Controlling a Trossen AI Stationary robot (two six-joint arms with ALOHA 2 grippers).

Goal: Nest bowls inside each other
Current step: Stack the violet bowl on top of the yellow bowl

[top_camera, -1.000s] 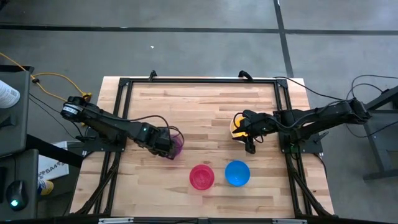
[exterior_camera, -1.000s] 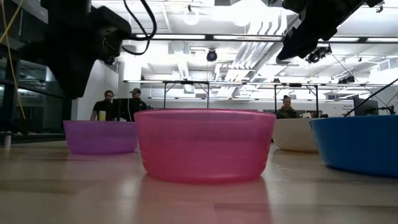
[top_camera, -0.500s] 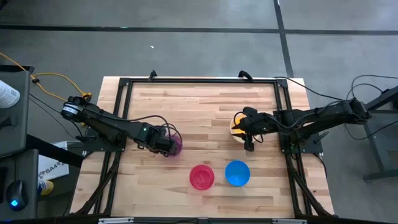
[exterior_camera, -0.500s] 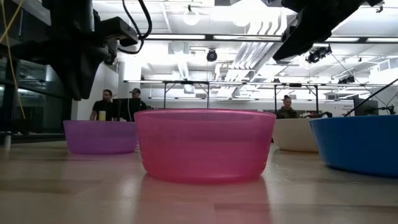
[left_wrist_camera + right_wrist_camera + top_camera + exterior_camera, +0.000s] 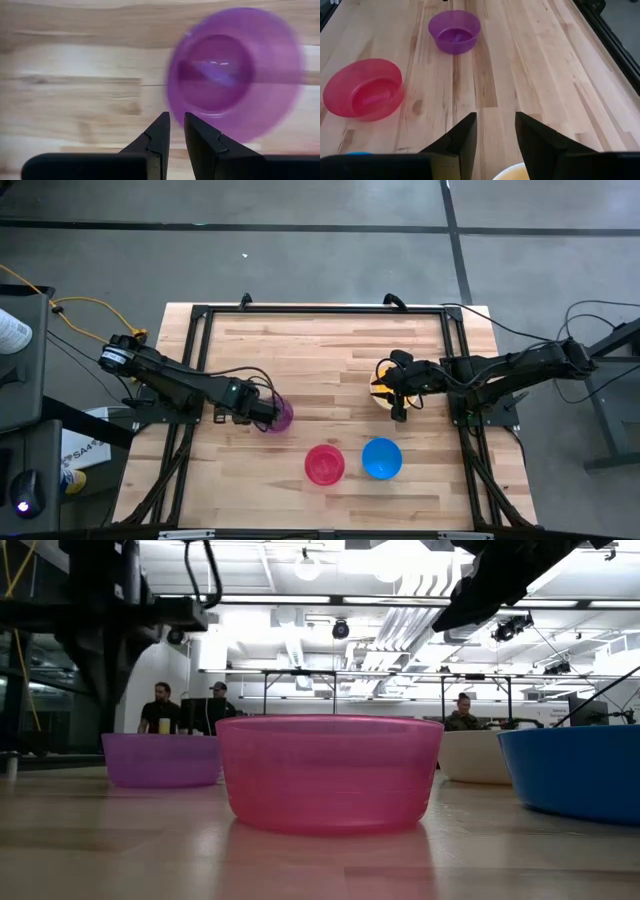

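Hovering low over the wooden table (image 5: 330, 350), the left gripper (image 5: 177, 131) has its jaws nearly together, with only a thin gap, and nothing is between them. The purple bowl (image 5: 235, 72) sits just ahead of these jaws and a little to one side, mouth up, not touching them. The bowl is round, so it has no long side; the jaws can only take it by its thin rim. The jaws look too close together to slip over that rim, so they probably need to spread first. The right gripper (image 5: 495, 134) hangs above the yellow bowl (image 5: 382, 378), which seems to sit inside the white bowl (image 5: 473, 756). Its jaws stand partly open and hold nothing. Only a bit of yellow rim shows right below these jaws. The pink-red bowl (image 5: 324, 464) and the blue bowl (image 5: 382, 459) rest side by side, well away from both sets of jaws. The left arm is the nearer one to the purple bowl, so that bowl is likely its job.
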